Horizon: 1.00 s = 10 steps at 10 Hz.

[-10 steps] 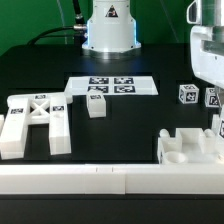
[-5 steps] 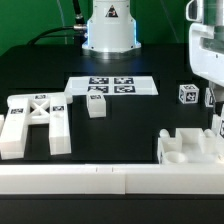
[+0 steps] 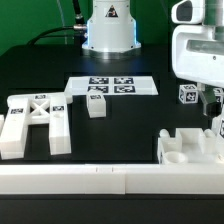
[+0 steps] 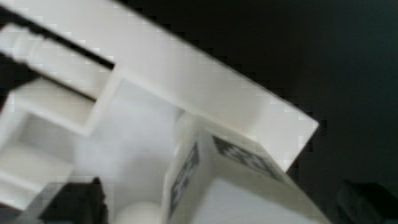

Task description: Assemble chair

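Black tabletop in the exterior view, chair parts scattered: X-braced frame (image 3: 35, 120) at nine o'clock, notched block (image 3: 190, 148) at four, small cubes (image 3: 187, 95) at three, close by the gripper (image 3: 212, 100). Its jaws are open. The parts look like stiff, light, slick plastic, best pinched across flat parallel sides.

Robotics lab bench: black table (image 3: 30, 70), tag-printed marker board (image 3: 112, 86), robot arm base (image 3: 110, 35) behind.

No legible text, nos. or brands. Only b/w square tags (image 3: 100, 82): on marker board (image 3: 78, 87), small cube (image 3: 187, 95), X-braced frame (image 3: 40, 104)
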Tool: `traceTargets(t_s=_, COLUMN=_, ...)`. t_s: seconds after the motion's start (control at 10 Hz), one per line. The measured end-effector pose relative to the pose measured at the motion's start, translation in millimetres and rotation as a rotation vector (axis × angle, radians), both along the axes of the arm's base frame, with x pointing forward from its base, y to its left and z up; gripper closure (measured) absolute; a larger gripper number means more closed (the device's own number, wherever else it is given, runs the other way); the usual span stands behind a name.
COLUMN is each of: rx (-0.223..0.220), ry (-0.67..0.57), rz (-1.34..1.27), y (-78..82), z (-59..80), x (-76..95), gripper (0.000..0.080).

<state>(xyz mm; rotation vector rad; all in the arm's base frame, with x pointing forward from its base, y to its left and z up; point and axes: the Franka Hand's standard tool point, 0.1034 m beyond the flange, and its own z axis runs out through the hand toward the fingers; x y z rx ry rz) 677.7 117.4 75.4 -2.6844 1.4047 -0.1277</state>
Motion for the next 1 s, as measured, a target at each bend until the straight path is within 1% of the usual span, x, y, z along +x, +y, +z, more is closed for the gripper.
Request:
traceTargets(t_s=0.1, rx=-0.006, ry=-0.002, rz=0.042, y=-0.1, z=0.0, x=0.0, gripper=0.0151)
traceTargets(t_s=0.2, rx=-0.022, ry=-0.001, rz=0.137, y=-0.2, z=-0.3, x=-0.9, gripper=0.0151)
traceTargets(t_s=0.3, rx=-0.07, ry=0.04, rz=0.269, y=1.6, z=0.2, x=-6.3, gripper=0.0151)
traceTargets(t_s=0.4, rx=-0.107, ry=0.047, rz=0.381, y=2.3, z=1.7, x=-6.1, gripper=0.0151)
traceTargets(t_s=0.5, rx=-0.127, ry=0.045, rz=0.484, y=1.8, z=1.8, x=-6.0, gripper=0.0151)
traceTargets(t_s=0.6, rx=-0.154, ry=0.043, rz=0.653, y=0.5, z=2.2, x=-5.7, gripper=0.0151)
traceTargets(t_s=1.0, rx=-0.194, ry=0.036, rz=1.0, y=-4.4, z=4.2, x=-2.8, gripper=0.0151)
